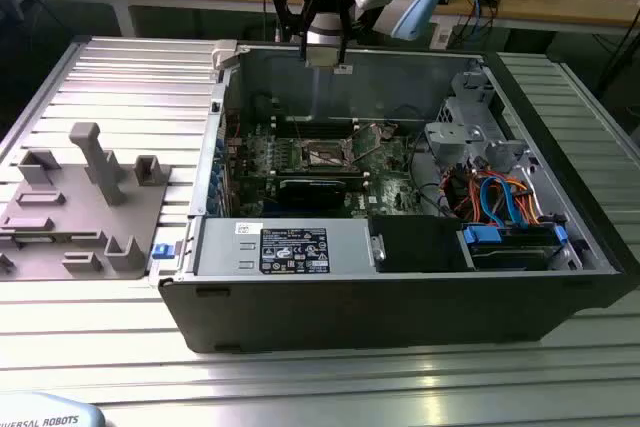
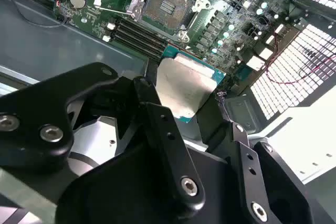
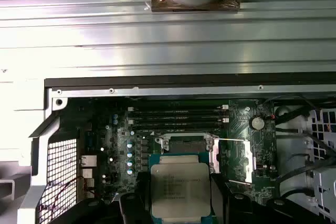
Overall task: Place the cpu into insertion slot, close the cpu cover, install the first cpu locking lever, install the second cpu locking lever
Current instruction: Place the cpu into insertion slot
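— Where do we stand on the chip job?

— Barely begun, I'd say. My gripper (image 1: pixel 323 55) hangs in the upper middle of the exterior view, above the back wall of the open computer case (image 1: pixel 400 297). It is clamped on two edges of the chip (image 3: pixel 181 190). Both wrist views show the chip pinched there, grey top toward the camera.

— And the socket?

— The socket (image 2: pixel 167 6) lies bare on the green board (image 3: pixel 247 156), contacts showing, with the chip well apart from it. So seating it, closing the cover and setting both levers all look undone to me. A thin lever (image 3: pixel 231 140) stands free beside the socket. Whether the metal frame (image 2: pixel 137 2) round it is the cover, I cannot tell.

— Any writing?

— There is print on the chip's top and a black-and-white sticker (image 1: pixel 294 250) on the grey box (image 1: pixel 220 247) in the lower middle of the exterior view. There is also lettering on a pale part (image 1: pixel 45 417) in its lower left corner. I read none of it off.
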